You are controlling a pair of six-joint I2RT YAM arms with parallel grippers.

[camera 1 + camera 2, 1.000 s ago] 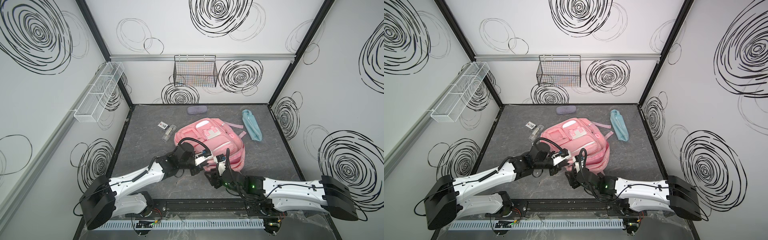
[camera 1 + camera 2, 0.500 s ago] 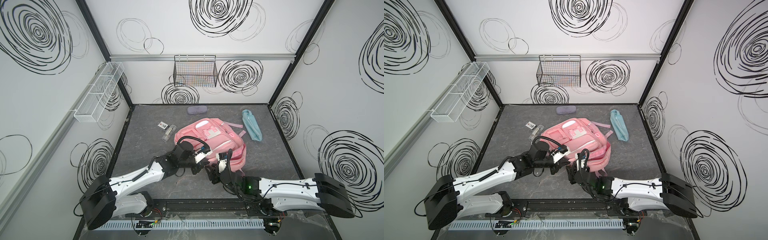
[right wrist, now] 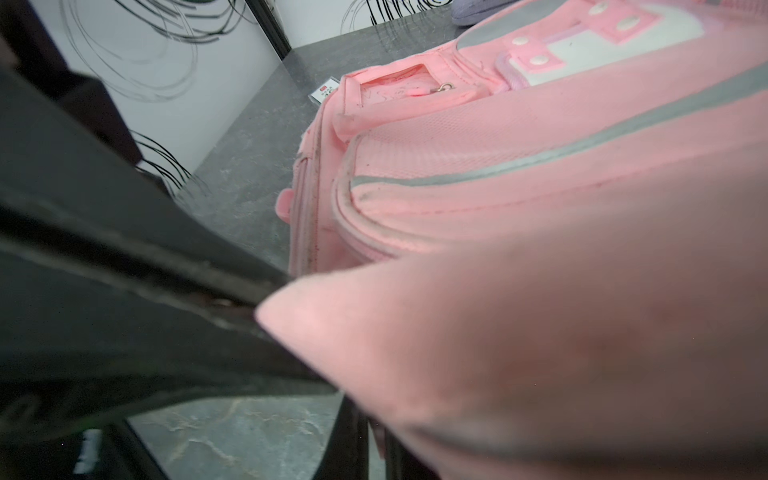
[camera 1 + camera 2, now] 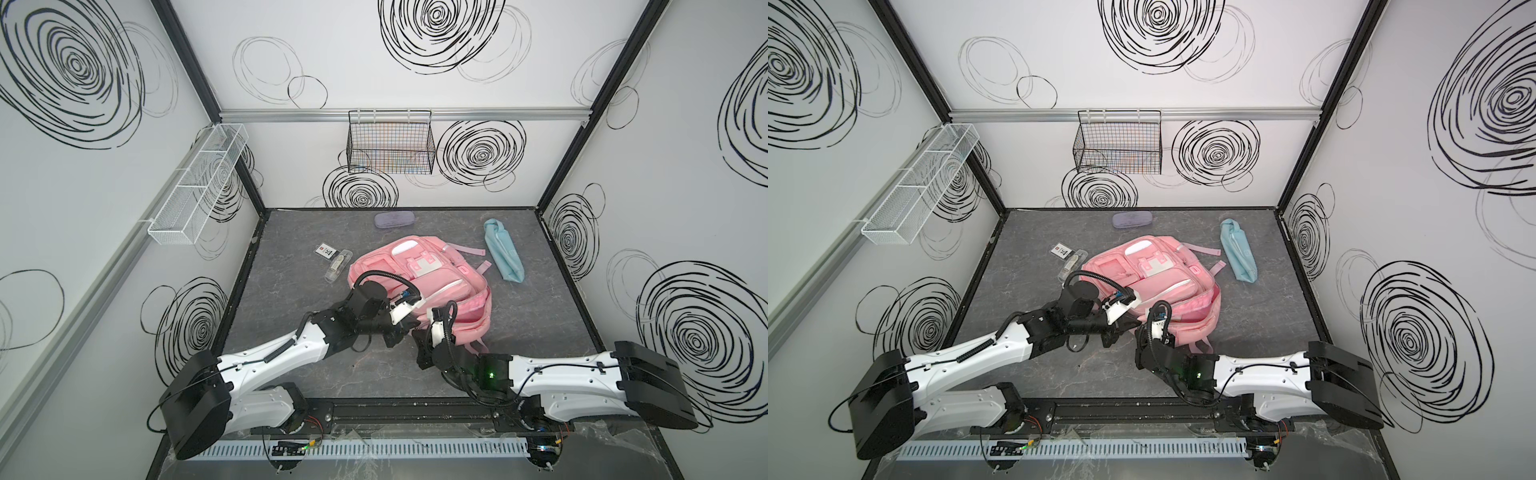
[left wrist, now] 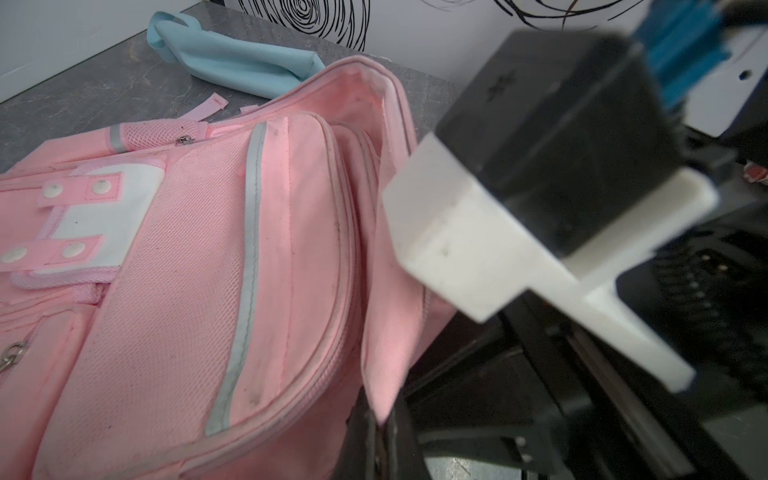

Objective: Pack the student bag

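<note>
Both arms pinch the open rim of the pink backpack.

The student bag [image 4: 419, 274] lies front-up mid-table, its main zip gaping along the near and right side. The left gripper [image 5: 376, 419] is pressed together on the loose rim flap. The right gripper [image 3: 372, 440] is close beside it, and its jaws look nipped on the same fabric, though the view is blurry. Likely aim: spread the mouth for loading. The light-blue pouch [image 4: 503, 253] and lilac case [image 4: 394, 219] lie outside the bag, unpacked.

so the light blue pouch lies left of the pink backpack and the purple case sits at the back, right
Not quite: the light-blue pouch lies to the right of the student bag, not the left, as both top views show. The purple case does sit at the back.
</note>
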